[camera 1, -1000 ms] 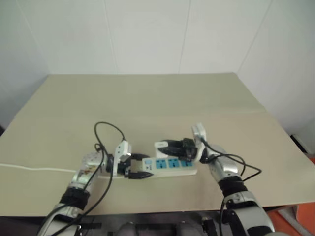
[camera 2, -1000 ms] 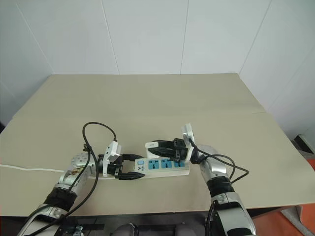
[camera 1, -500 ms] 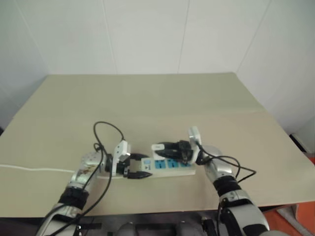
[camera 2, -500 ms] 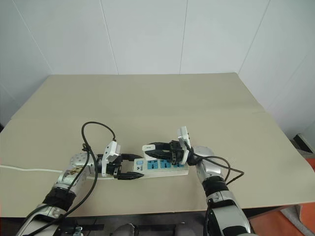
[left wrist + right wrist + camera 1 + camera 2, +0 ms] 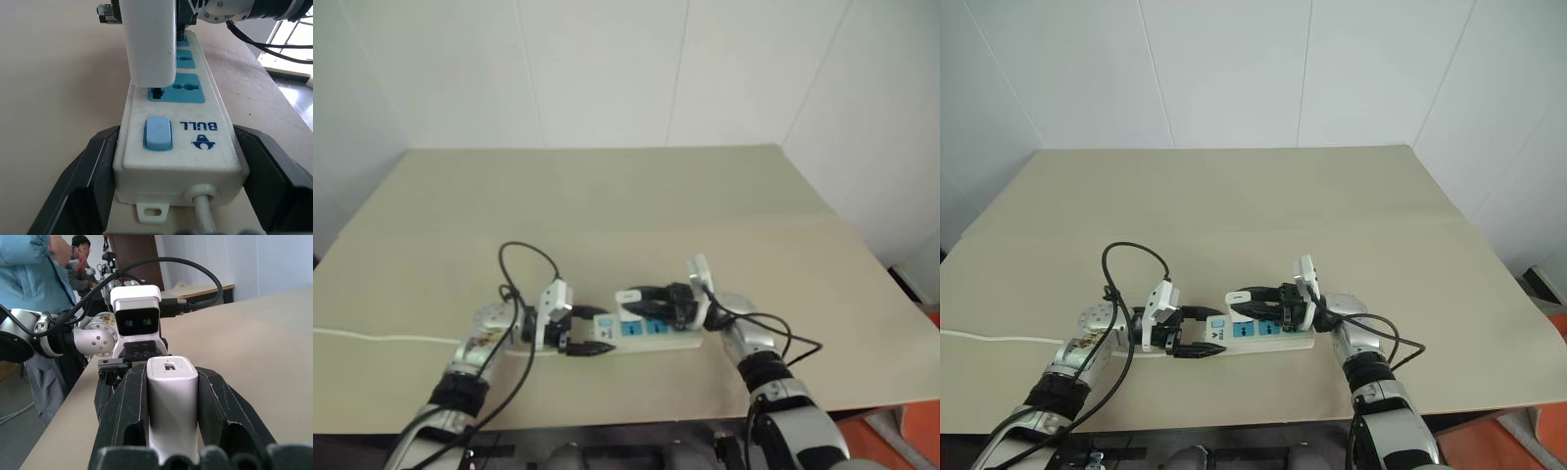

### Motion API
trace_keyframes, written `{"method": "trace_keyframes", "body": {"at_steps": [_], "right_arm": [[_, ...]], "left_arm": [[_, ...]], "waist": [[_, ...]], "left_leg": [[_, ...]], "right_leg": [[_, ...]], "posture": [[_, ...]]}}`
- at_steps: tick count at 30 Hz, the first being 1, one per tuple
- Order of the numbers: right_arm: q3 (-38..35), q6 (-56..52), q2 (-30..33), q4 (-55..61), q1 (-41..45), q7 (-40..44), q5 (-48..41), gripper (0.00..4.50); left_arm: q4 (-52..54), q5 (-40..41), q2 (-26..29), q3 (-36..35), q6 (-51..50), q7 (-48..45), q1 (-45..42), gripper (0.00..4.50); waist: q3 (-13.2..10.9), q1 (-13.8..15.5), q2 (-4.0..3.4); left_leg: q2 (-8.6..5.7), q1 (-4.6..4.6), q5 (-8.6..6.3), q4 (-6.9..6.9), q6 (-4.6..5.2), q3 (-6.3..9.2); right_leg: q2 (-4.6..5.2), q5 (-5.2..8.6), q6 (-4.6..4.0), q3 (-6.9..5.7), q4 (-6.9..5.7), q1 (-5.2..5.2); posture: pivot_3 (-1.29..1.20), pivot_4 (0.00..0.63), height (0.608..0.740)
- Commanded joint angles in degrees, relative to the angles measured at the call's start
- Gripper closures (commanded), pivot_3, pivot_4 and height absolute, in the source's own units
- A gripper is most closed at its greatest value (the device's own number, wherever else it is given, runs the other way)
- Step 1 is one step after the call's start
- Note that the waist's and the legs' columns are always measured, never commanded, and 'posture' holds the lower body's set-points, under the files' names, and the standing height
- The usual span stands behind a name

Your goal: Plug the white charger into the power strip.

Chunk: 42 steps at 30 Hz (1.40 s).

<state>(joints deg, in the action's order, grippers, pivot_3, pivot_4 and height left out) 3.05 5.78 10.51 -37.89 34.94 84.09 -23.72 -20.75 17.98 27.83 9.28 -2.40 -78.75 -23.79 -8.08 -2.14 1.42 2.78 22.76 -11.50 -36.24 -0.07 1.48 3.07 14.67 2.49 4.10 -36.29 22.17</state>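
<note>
A smooth white charger (image 5: 171, 404), a rounded block, stands over the blue outlet nearest the switch of the long white power strip (image 5: 183, 147), clamped between the right gripper's (image 5: 1255, 302) black fingers. The left gripper (image 5: 1197, 331) squeezes the strip's switch end, where its cord exits. The strip lies near the front of a bare beige table (image 5: 636, 206) against white panelled walls.

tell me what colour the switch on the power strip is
Light blue: the small rounded switch on the long white rectangular power strip, clearest in the left wrist view.
</note>
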Motion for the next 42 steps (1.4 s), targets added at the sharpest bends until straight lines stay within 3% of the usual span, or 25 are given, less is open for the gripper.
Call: {"method": "trace_keyframes", "body": {"at_steps": [1,19,31,42], "right_arm": [[-0.5,1.5,1.2,-2.2,-0.6,0.8,1.2,3.37],[-0.8,4.5,6.5,-7.3,1.1,4.8,2.8,3.37],[1.4,7.8,3.9,-3.9,3.6,3.4,3.8,3.37],[3.8,2.9,4.3,-7.2,7.4,0.6,7.9,3.37]], "left_arm": [[0.3,-1.0,1.2,-0.2,-0.1,0.0,0.4,1.23],[0.5,-0.9,1.2,0.1,0.1,0.2,0.4,1.23],[0.8,-1.0,1.1,0.3,0.5,0.2,0.6,1.23],[1.5,-0.9,1.3,0.3,0.8,0.6,1.2,1.23]], "waist": [[0.0,0.0,0.00],[0.0,0.2,0.00],[0.0,0.1,0.00],[0.0,-0.3,0.00]], "left_leg": [[0.00,-0.02,0.00,0.00,0.00,0.00],[-0.02,-0.12,0.01,-0.01,-0.01,-0.01],[-0.02,-0.12,0.01,-0.01,-0.01,-0.01],[-0.02,-0.15,0.01,0.00,-0.02,0.00]], "right_leg": [[0.00,0.00,0.00,0.00,0.00,-0.01],[0.02,0.00,0.00,0.01,0.01,-0.14],[0.02,0.00,0.00,0.02,-0.02,-0.11],[0.01,-0.01,-0.01,0.04,-0.07,-0.08]], "posture": [[0.00,0.150,0.740],[0.00,0.150,0.740],[0.00,0.150,0.740],[0.00,0.150,0.740]]}}
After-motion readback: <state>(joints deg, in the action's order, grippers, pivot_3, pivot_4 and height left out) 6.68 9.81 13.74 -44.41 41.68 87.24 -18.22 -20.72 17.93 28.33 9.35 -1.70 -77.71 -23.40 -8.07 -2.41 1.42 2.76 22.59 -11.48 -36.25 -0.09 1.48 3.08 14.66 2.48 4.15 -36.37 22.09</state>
